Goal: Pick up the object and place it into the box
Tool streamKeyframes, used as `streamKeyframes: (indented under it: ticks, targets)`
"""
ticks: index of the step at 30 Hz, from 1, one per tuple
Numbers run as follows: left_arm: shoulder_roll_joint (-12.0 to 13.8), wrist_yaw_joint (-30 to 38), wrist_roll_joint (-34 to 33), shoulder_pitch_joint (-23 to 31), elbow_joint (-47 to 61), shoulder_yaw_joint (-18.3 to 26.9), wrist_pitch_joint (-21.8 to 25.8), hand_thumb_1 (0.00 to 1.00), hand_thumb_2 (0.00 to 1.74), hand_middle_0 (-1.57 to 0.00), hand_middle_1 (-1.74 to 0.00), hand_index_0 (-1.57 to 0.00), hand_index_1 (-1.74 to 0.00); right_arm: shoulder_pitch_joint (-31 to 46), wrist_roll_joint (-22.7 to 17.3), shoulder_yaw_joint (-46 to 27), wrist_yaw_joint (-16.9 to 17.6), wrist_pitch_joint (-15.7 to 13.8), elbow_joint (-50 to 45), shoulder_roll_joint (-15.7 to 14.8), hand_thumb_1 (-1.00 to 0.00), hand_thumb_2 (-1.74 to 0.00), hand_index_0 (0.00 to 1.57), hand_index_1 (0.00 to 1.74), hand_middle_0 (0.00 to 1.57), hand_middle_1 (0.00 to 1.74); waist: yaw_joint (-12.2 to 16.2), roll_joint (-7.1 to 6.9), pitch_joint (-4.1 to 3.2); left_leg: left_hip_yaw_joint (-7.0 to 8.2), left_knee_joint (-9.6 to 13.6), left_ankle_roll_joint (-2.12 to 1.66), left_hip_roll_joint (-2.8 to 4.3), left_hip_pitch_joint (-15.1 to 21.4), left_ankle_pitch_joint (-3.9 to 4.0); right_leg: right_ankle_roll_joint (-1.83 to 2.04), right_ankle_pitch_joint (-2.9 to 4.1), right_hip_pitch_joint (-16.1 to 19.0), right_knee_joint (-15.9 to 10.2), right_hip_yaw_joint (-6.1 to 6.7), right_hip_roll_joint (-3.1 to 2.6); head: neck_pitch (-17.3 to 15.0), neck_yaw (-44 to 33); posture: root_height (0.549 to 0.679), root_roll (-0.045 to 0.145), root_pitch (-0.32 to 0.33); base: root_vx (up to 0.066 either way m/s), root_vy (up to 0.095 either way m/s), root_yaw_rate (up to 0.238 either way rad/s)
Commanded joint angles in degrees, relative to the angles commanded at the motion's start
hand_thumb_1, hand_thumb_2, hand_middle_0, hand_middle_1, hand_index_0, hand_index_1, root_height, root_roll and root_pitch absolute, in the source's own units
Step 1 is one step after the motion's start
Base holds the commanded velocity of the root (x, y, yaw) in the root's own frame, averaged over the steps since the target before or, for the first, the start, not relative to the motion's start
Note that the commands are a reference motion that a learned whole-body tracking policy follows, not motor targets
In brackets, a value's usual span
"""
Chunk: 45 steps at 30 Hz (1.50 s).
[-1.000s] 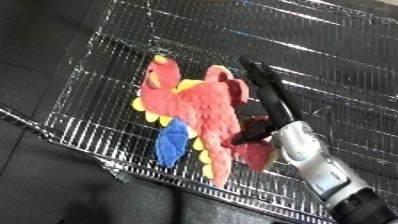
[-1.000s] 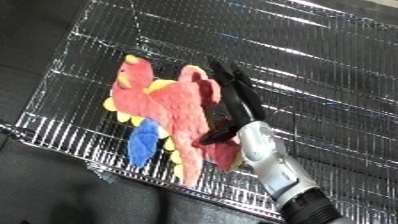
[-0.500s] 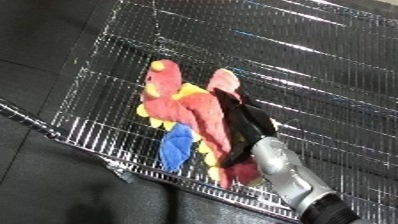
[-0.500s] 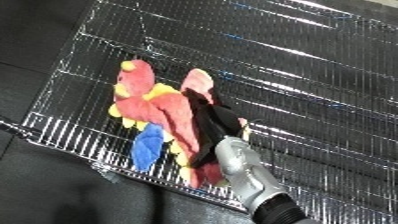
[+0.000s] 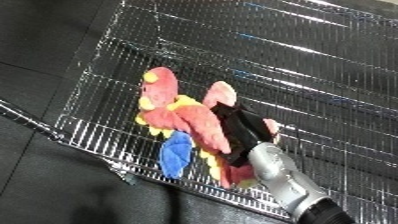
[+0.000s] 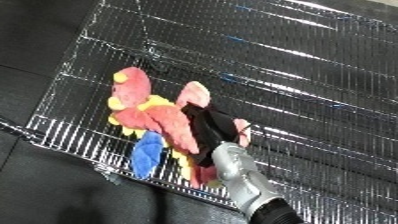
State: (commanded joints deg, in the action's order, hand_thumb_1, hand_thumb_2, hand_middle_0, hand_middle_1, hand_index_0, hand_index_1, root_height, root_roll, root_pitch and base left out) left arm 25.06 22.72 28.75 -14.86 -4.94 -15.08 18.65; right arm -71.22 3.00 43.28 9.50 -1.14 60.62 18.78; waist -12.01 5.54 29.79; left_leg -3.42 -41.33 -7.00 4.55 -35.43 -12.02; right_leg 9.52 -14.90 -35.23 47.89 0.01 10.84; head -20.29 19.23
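A plush dragon (image 5: 174, 118), red with yellow trim and a blue wing, lies on the wire mesh floor of the bin (image 5: 302, 60), close to its near rim. My right hand (image 5: 238, 134) comes in from the lower right on a silver forearm (image 5: 277, 172). It rests on the toy's body on the side away from the blue wing, its black fingers curled over the plush. One of the toy's limbs is partly hidden behind the hand. My left hand shows in neither view.
The bin's near rim (image 5: 84, 147) runs diagonally at the lower left, with dark floor (image 5: 44, 55) beyond it. Bare mesh stretches behind and to the right of the toy (image 6: 320, 85).
My right hand's fingers, stretched out straight past the toy a second ago, have drawn back and curled onto its body. The view has shifted slightly.
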Motion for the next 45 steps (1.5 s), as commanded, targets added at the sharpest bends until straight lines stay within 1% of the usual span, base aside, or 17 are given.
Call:
streamKeyframes:
  ticks: [5, 8, 15, 18, 23, 24, 25, 27, 28, 31, 32, 34, 36, 40, 42, 43, 45]
  targets:
    - [-0.1, -0.2, 0.2, 0.0, -0.1, 0.2, -0.2, 1.0, 1.74, -1.57, -1.74, -1.57, -1.74, 0.0, -0.5, -0.9, 0.8, 0.0, -0.6, 0.7, -1.0, -1.74, 1.57, 1.74, 1.57, 1.74, 0.4, -0.14, 0.0, 0.24, 0.5, -0.01, 0.22, 0.6, 0.03, 0.02, 0.01, 0.2, -0.2, 0.08, 0.09, 0.2, 0.3, 0.625, 0.011, 0.117, -0.008, 0.004, -0.039]
    - [0.0, -0.5, 0.6, 0.0, -0.3, 0.4, -0.5, 1.0, 1.74, -1.57, -1.74, -1.57, -1.74, 0.2, -1.7, -1.9, 1.5, -0.1, -2.5, 2.1, -1.0, -1.74, 1.57, 1.74, 1.57, 1.74, 0.7, -0.22, 0.0, 0.46, 0.8, -0.02, 0.36, 1.3, 0.07, 0.05, -0.17, 0.6, -0.2, 0.15, 0.1, 0.3, 1.1, 0.626, 0.012, 0.113, -0.007, -0.003, -0.054]
    - [0.5, -1.5, 0.5, 0.2, -1.2, 0.9, -1.6, 1.0, 1.74, -1.57, -1.74, -1.57, -1.74, 3.5, -5.3, -6.1, 3.7, -1.2, -11.8, 9.2, -1.0, -1.74, 1.57, 1.74, 1.57, 1.74, 2.1, -0.28, 0.0, 1.06, 1.6, 0.01, 0.77, 3.2, 0.22, 0.16, -0.6, 1.6, 0.1, 0.5, 0.29, 0.3, 2.3, 0.627, 0.019, 0.092, -0.012, -0.01, -0.057]
    - [0.5, -1.7, -0.2, 0.2, -1.6, 1.1, -2.1, 1.0, 1.74, -1.57, -1.74, -1.57, -1.74, 6.0, -6.2, -8.7, 5.1, -1.8, -17.0, 12.4, -1.0, -1.74, 1.57, 1.74, 1.57, 1.74, 3.2, -0.31, 0.0, 1.48, 2.1, 0.12, 1.01, 4.3, 0.32, 0.17, -0.66, 2.3, 0.0, 0.76, 0.33, 0.2, 2.8, 0.627, 0.023, 0.08, -0.021, -0.016, -0.081]
    - [0.1, -1.7, -1.8, 0.2, -2.1, 1.5, -2.8, 1.0, 1.74, -1.57, -1.74, -1.57, -1.74, 11.7, -5.8, -14.0, 7.2, -2.6, -26.0, 16.9, -1.0, -1.74, 1.57, 1.74, 1.57, 1.74, 5.5, -0.31, 0.0, 2.44, 3.4, 0.35, 1.44, 6.6, 0.43, 0.11, -0.48, 4.1, -1.2, 1.16, 0.51, 1.2, 2.9, 0.629, 0.031, 0.062, -0.027, -0.014, -0.11]
    - [0.1, -1.7, -1.8, 0.2, -2.1, 1.5, -2.8, 1.0, 1.74, -1.57, -1.74, -1.57, -1.74, 11.7, -5.8, -14.0, 7.2, -2.6, -26.0, 16.9, -1.0, -1.74, 1.57, 1.74, 1.57, 1.74, 5.5, -0.31, 0.0, 2.44, 3.4, 0.35, 1.44, 6.6, 0.43, 0.11, -0.48, 4.1, -1.2, 1.16, 0.51, 1.2, 2.9, 0.629, 0.031, 0.062, -0.029, -0.01, -0.13]
    - [-0.4, -1.7, -2.3, 0.5, -2.2, 1.9, -3.0, 1.0, 1.74, -1.57, -1.74, -1.57, -1.74, 15.3, -5.0, -16.8, 7.8, -3.0, -31.4, 18.6, -1.0, -1.74, 1.57, 1.74, 1.57, 1.74, 6.7, -0.3, 0.0, 3.02, 4.3, 0.44, 1.59, 7.7, 0.6, 0.08, -0.32, 5.0, -2.0, 1.35, 0.59, 1.4, 2.4, 0.631, 0.035, 0.055, -0.027, -0.002, -0.166]
    - [-0.7, -1.6, -2.6, 0.8, -2.1, 2.2, -3.1, 1.0, 1.74, -1.57, -1.74, -1.57, -1.74, 17.6, -4.5, -18.5, 8.1, -3.2, -34.7, 19.3, -1.0, -1.74, 1.57, 1.74, 1.57, 1.74, 7.4, -0.31, 0.0, 3.35, 4.8, 0.5, 1.65, 8.3, 0.68, 0.06, -0.24, 5.4, -2.5, 1.49, 0.61, 1.3, 2.1, 0.631, 0.037, 0.052, -0.027, -0.002, -0.184]
    - [-1.4, -1.5, -3.3, 1.4, -1.8, 2.8, -3.5, 1.0, 1.74, -1.57, -1.74, -1.57, -1.74, 22.9, -3.5, -22.4, 8.4, -3.4, -41.7, 20.3, -1.0, -1.74, 1.57, 1.74, 1.57, 1.74, 8.9, -0.31, 0.0, 3.99, 5.5, 0.66, 1.77, 9.4, 0.75, -0.01, -0.16, 6.3, -3.4, 1.87, 0.57, 1.3, 2.5, 0.632, 0.041, 0.044, -0.017, 0.0, -0.224]
    - [-2.4, -1.4, -3.8, 2.3, -1.2, 3.8, -4.0, 1.0, 1.74, -1.57, -1.74, -1.57, -1.74, 29.9, -2.9, -28.0, 9.1, -4.0, -49.1, 20.6, -1.0, -1.74, 1.57, 1.74, 1.57, 1.74, 10.7, -0.07, 0.0, 4.87, 6.0, 0.88, 1.91, 10.9, 0.66, -0.05, -0.07, 7.5, -4.3, 2.43, 0.49, 1.0, 3.6, 0.633, 0.048, 0.03, -0.009, -0.001, -0.258]
    - [-2.4, -1.4, -3.8, 2.3, -1.2, 3.8, -4.0, 1.0, 1.74, -1.57, -1.74, -1.57, -1.74, 29.9, -2.9, -28.0, 9.1, -4.0, -49.1, 20.6, -1.0, -1.74, 1.57, 1.74, 1.57, 1.74, 10.7, -0.07, 0.0, 4.87, 6.0, 0.88, 1.91, 10.9, 0.66, -0.05, -0.07, 7.5, -4.3, 2.43, 0.49, 1.0, 3.6, 0.633, 0.048, 0.03, -0.006, 0.001, -0.254]
    - [-3.0, -1.4, -4.0, 3.2, -0.3, 4.3, -4.5, 1.0, 1.74, -1.57, -1.74, -1.57, -1.74, 35.4, -2.7, -32.7, 9.9, -4.6, -54.1, 20.0, -1.0, -1.74, 1.57, 1.74, 1.57, 1.74, 12.4, 0.4, 0.0, 5.8, 6.5, 1.08, 2.05, 12.5, 0.52, -0.04, 0.13, 8.6, -5.2, 3.02, 0.3, 0.8, 5.5, 0.635, 0.053, 0.015, -0.002, 0.015, -0.297]
    - [-3.2, -1.5, -4.1, 3.5, 0.0, 4.4, -4.7, 1.0, 1.74, -1.57, -1.74, -1.57, -1.74, 36.9, -2.6, -34.0, 10.1, -4.8, -55.4, 19.8, -1.0, -1.74, 1.57, 1.74, 1.57, 1.74, 12.9, 0.53, 0.0, 6.09, 6.7, 1.14, 2.11, 13.1, 0.46, -0.06, 0.18, 8.9, -5.5, 3.22, 0.22, 0.6, 5.9, 0.636, 0.054, 0.011, -0.003, 0.022, -0.28]
    - [-4.0, -1.6, -5.1, 4.8, 1.7, 5.0, -5.4, 1.0, 1.74, -1.57, -1.74, -1.57, -1.74, 45.3, -2.5, -41.4, 12.1, -6.1, -61.7, 17.7, -1.0, -1.74, 1.57, 1.74, 1.57, 1.74, 16.1, 1.08, 0.0, 7.83, 7.8, 1.43, 2.51, 15.8, 0.07, -0.07, 0.47, 10.7, -7.4, 4.47, -0.34, -1.7, 9.9, 0.639, 0.061, -0.006, -0.002, 0.044, -0.349]
    - [-4.1, -1.5, -5.2, 5.0, 2.0, 5.2, -5.5, 1.0, 1.74, -1.57, -1.74, -1.57, -1.74, 46.6, -2.5, -42.7, 12.6, -6.3, -62.5, 17.3, -1.0, -1.74, 1.57, 1.74, 1.57, 1.74, 16.8, 1.14, 0.0, 8.11, 8.0, 1.48, 2.57, 16.2, -0.03, -0.07, 0.53, 10.9, -7.7, 4.71, -0.44, -2.4, 10.6, 0.64, 0.062, -0.007, -0.004, 0.054, -0.293]
    - [-4.3, -1.4, -5.7, 5.4, 2.5, 5.5, -5.7, 1.0, 1.74, -1.57, -1.74, -1.57, -1.74, 49.6, -2.4, -45.7, 13.8, -6.9, -64.1, 16.5, -1.0, -1.74, 1.57, 1.74, 1.57, 1.74, 18.3, 1.24, 0.0, 8.8, 8.3, 1.56, 2.71, 17.0, -0.26, -0.07, 0.68, 11.3, -8.4, 5.3, -0.68, -3.1, 11.5, 0.64, 0.064, -0.01, -0.006, 0.069, -0.33]
    - [-4.4, -1.3, -6.4, 5.7, 2.9, 5.9, -5.9, 1.0, 1.74, -1.57, -1.74, -1.57, -1.74, 52.4, -2.0, -48.7, 15.1, -7.3, -65.1, 16.1, -1.0, -1.74, 1.57, 1.74, 1.57, 1.74, 19.7, 1.26, 0.0, 9.55, 8.6, 1.63, 2.84, 17.7, -0.45, -0.07, 0.83, 11.5, -8.9, 5.88, -0.89, -3.7, 12.5, 0.641, 0.066, -0.012, -0.01, 0.069, -0.316]
